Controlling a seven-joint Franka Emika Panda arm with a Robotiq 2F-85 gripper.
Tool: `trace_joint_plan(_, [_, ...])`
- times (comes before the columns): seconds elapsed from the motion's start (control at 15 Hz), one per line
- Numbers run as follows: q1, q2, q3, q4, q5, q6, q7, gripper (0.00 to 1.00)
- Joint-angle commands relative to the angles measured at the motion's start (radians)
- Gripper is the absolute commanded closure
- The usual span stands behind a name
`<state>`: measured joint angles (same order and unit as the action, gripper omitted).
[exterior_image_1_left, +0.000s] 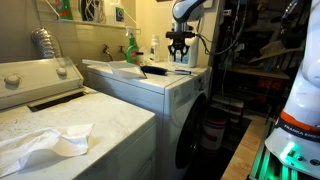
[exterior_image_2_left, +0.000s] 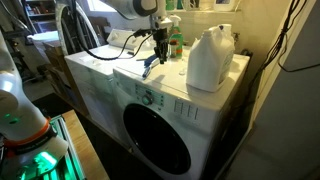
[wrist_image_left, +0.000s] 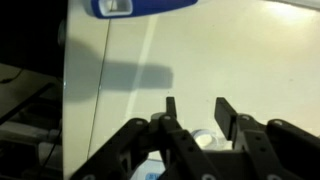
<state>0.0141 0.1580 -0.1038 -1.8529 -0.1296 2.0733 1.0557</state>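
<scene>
Over the smooth white top of the front-loading laundry machine in an exterior view, the fingers (exterior_image_1_left: 177, 55) hang pointing down, right of a green bottle (exterior_image_1_left: 131, 47). In an exterior view the blue piece (exterior_image_2_left: 150, 67) lies just below and left of them, a white plastic jug (exterior_image_2_left: 210, 58) off to the right. In the wrist view the fingers (wrist_image_left: 171, 112) stand spread; the rounded, glossy blue piece (wrist_image_left: 140, 7) lies ahead, its long axis crosswise.

Two laundry machines are showing: one top-loader (exterior_image_1_left: 100, 120) and one front-loader (exterior_image_2_left: 150, 140). Sitting on them are one white jug (exterior_image_2_left: 210, 58), one green bottle (exterior_image_2_left: 176, 42), one blue object (exterior_image_2_left: 150, 66) and one white cloth (exterior_image_1_left: 45, 145).
</scene>
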Motion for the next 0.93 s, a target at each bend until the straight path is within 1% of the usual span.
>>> trace_joint_plan(0.0, [-0.020,-0.113,0.008,-0.100,-0.069,0.015,-0.176,0.22])
trace_joint_plan(0.2, [-0.037,-0.183,0.008,-0.148,-0.070,0.031,-0.360,0.02])
trace_joint_plan(0.27, [-0.044,-0.204,0.007,-0.161,-0.056,0.031,-0.431,0.00])
trace_joint_plan(0.53, [-0.065,-0.289,0.004,-0.208,0.006,0.017,-0.709,0.00])
trace_joint_plan(0.87, [-0.072,-0.368,-0.007,-0.255,0.084,-0.055,-1.038,0.00])
